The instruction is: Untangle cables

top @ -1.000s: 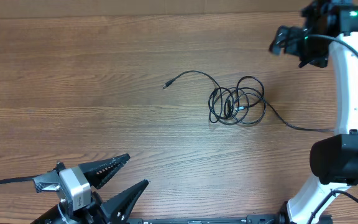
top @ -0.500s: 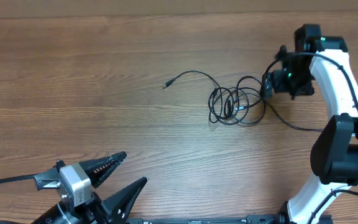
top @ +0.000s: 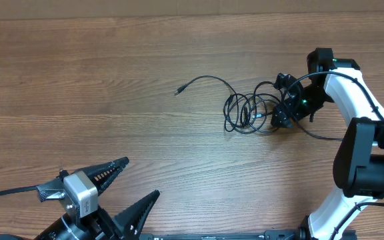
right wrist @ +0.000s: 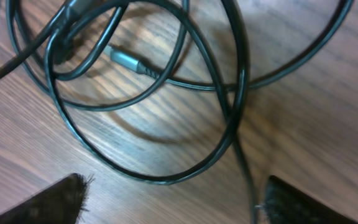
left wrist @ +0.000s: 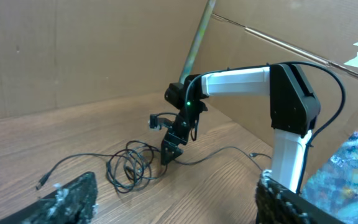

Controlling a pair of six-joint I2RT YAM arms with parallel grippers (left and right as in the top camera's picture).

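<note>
Barely started, by the look of it. Cables (top: 252, 110) lie in one heap right of centre on the wooden table (top: 79, 80): several thin black loops crossing over one another, none drawn out. One free end with its small plug (top: 177, 92) trails off to the left, clear of the loops. Another strand leaves the heap on the right and runs toward my right arm's base.

Right gripper (top: 279, 101) is low at the heap's right edge, jaws standing well apart with nothing pinched. From the right wrist camera, the fingertips (right wrist: 61, 199) sit at either side of the frame. Between them are overlapping loops flat on the wood, and a grey connector (right wrist: 129, 62) is tucked inside the coil. Whether a fingertip touches a strand, I cannot tell; no cord is gripped.

Left gripper (top: 142, 177) is parked near the front edge, well apart from the heap, jaws spread wide and empty. Its camera sees the tangle only from a distance.

Done: nothing I can point to; no strand separated, no plug freed from inside the coil.

Left, as I judge it:
- take hold of one loop or end
- pin the rest
- draw the cords apart until each lies on its own

How many separate cords are in there I cannot make out
</note>
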